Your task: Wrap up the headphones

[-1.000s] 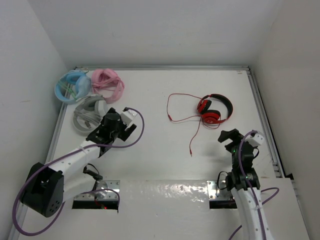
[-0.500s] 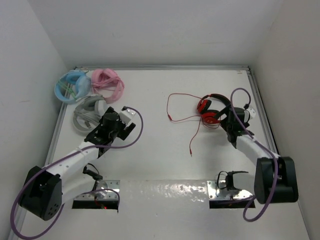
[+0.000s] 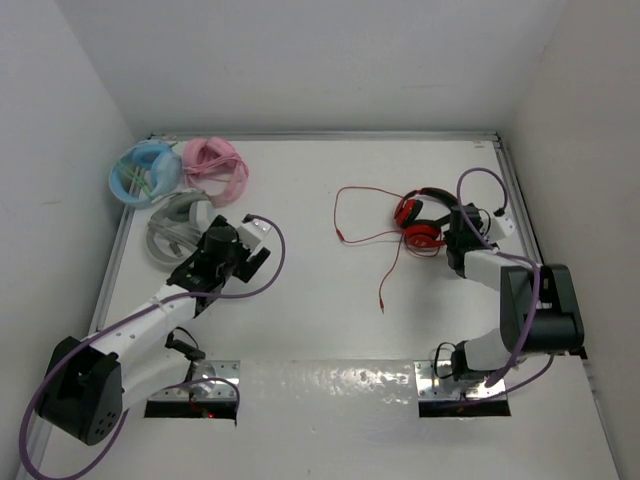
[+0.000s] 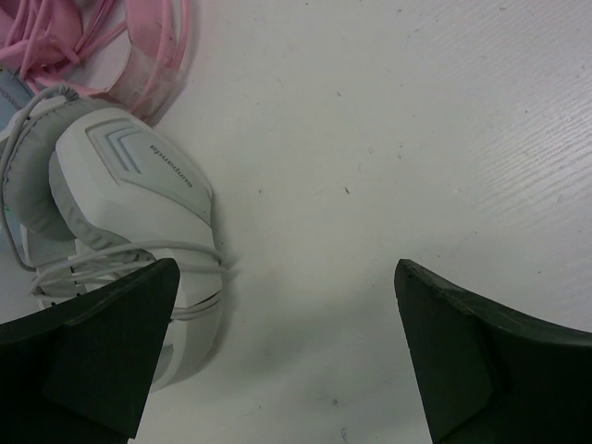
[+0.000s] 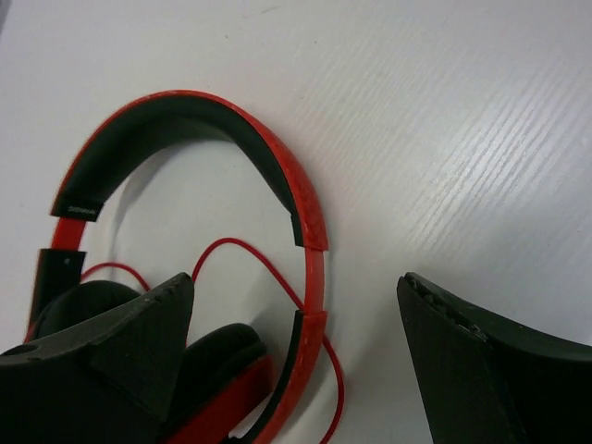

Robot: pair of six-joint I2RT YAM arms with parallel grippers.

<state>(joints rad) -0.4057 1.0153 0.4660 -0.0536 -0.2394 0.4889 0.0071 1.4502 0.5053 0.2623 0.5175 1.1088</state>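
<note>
1. Top external view is showing the right gripper sitting just beside the headphones, on their right side. The left gripper is hanging well apart from them, next to the grey headphones. The right arm is clearly the nearer.
2. The right gripper's jaws are standing apart and clamping nothing. In the right wrist view the headband is lying on the table in the gap between them, closer to the finger on that view's left.
3. The band's arc is curving away ahead of the gripper, and an ear cushion is sitting beside that same finger.
4. The cable is trailing loose beyond the headphones, away from the right gripper, its plug end lying toward the arm bases.
5. The left gripper's jaws are also standing wide apart, holding nothing.
6. Judging from this, closing would be pinching across the band's thin side.
</note>
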